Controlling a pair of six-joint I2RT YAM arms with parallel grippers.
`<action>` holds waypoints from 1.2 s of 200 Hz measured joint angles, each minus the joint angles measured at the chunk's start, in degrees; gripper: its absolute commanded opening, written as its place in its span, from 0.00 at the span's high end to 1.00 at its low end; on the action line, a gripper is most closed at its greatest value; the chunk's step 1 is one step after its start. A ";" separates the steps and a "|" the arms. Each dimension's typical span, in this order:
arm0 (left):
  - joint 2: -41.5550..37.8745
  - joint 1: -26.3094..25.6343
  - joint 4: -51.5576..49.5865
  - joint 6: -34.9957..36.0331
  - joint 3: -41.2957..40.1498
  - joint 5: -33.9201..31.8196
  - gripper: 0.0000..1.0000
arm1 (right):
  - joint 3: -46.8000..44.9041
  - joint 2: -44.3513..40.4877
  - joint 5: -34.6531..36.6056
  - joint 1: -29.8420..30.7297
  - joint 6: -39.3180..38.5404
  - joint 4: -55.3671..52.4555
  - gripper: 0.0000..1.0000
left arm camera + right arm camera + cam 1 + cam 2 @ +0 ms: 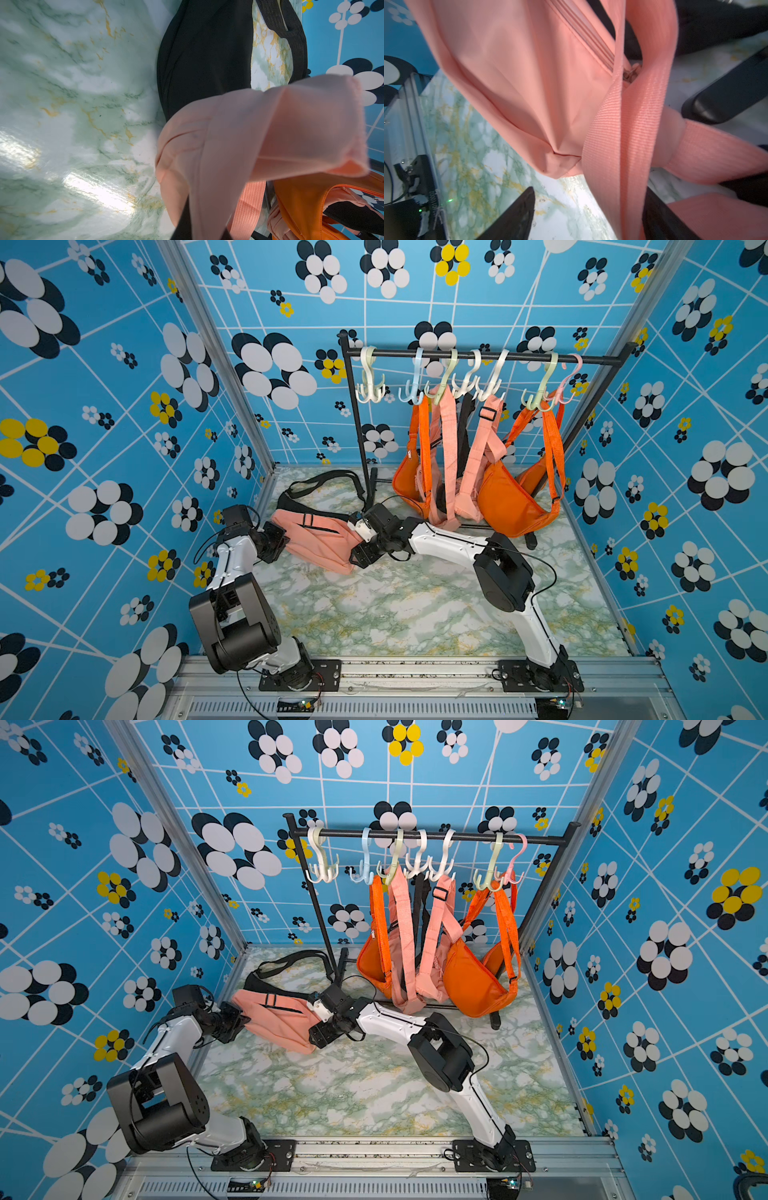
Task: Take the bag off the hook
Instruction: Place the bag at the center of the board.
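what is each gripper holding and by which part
The left gripper is shut on the pink bag, pinching its fabric end. The right gripper is open, the strap loose between its jaws.

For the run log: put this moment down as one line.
pink bag: lying on table | left gripper: shut on pink bag | right gripper: open around strap

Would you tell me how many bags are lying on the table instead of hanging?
2: a pink bag in front of the rack's left post, and a black bag just behind it, partly covered. More could hide underneath.
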 measured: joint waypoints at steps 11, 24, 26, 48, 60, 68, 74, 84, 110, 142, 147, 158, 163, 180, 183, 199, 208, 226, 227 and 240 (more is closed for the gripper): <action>-0.44 0.68 -0.33 0.17 0.35 0.35 0.92 | 0.00 -2.47 0.02 -0.20 0.00 0.07 0.18; -0.63 1.46 -0.61 0.24 0.90 0.74 0.91 | 0.02 -5.03 -0.02 -0.61 0.02 0.04 0.18; -0.63 1.55 -0.61 0.24 0.96 0.81 0.91 | 0.04 -5.25 -0.02 -0.68 0.02 0.04 0.18; -0.63 2.56 -0.70 0.39 1.22 1.11 0.86 | 0.33 -7.39 -0.13 -1.95 0.04 0.00 0.17; -0.50 2.71 -0.68 0.50 1.27 1.18 0.74 | 0.31 -7.91 0.04 -2.71 0.04 -0.26 0.17; -0.39 2.75 -0.74 0.42 1.36 1.11 0.59 | 0.28 -8.17 0.26 -3.23 0.02 -0.33 0.17; -0.39 2.80 -0.83 0.74 1.44 1.07 0.40 | 0.20 -8.44 0.46 -3.56 0.00 -0.55 0.17; -0.44 2.86 -1.03 0.85 1.57 0.66 0.08 | -0.09 -9.11 1.07 -4.15 -0.22 -1.22 0.17; -1.33 2.84 -2.54 1.60 1.99 -1.33 0.01 | -1.25 -11.87 2.58 -5.55 -1.16 -2.32 0.18; -7.91 1.09 -6.05 4.11 3.45 -6.78 0.01 | -3.30 -17.53 4.50 -8.00 -1.99 -2.80 0.20; -9.29 0.17 -6.25 4.63 3.85 -7.56 0.01 | -3.67 -18.58 4.98 -8.48 -2.23 -2.69 0.21; -11.93 -2.45 -6.40 5.79 5.07 -8.48 0.01 | -4.46 -20.83 6.29 -9.46 -3.06 -2.58 0.24; -12.85 -3.85 -6.32 6.43 5.77 -8.79 0.01 | -4.79 -21.57 6.80 -9.84 -3.23 -2.40 0.27; -14.56 -9.57 -5.70 8.31 8.33 -9.53 0.01 | -6.12 -24.30 9.27 -11.13 -4.31 -1.64 0.32; -14.60 -10.34 -5.57 8.48 8.66 -9.49 0.01 | -6.40 -24.70 9.75 -11.32 -4.50 -1.42 0.33; -14.49 -16.41 -5.11 10.40 10.84 -9.99 0.01 | -7.50 -26.38 12.26 -12.59 -4.76 -0.85 0.33; -14.05 -19.67 -4.66 11.37 12.00 -10.49 0.01 | -7.98 -26.91 13.18 -13.46 -4.72 -0.70 0.33; -12.92 -24.90 -3.93 12.76 13.97 -11.21 0.01 | -9.94 -27.76 13.25 -16.28 -3.96 -0.04 0.32; -12.81 -25.24 -3.89 12.96 14.12 -11.30 0.01 | -10.01 -27.76 13.25 -16.39 -3.91 -0.04 0.32; -11.96 -28.13 -3.10 13.60 15.15 -12.28 0.01 | -11.23 -27.78 13.29 -18.58 -3.08 -0.04 0.32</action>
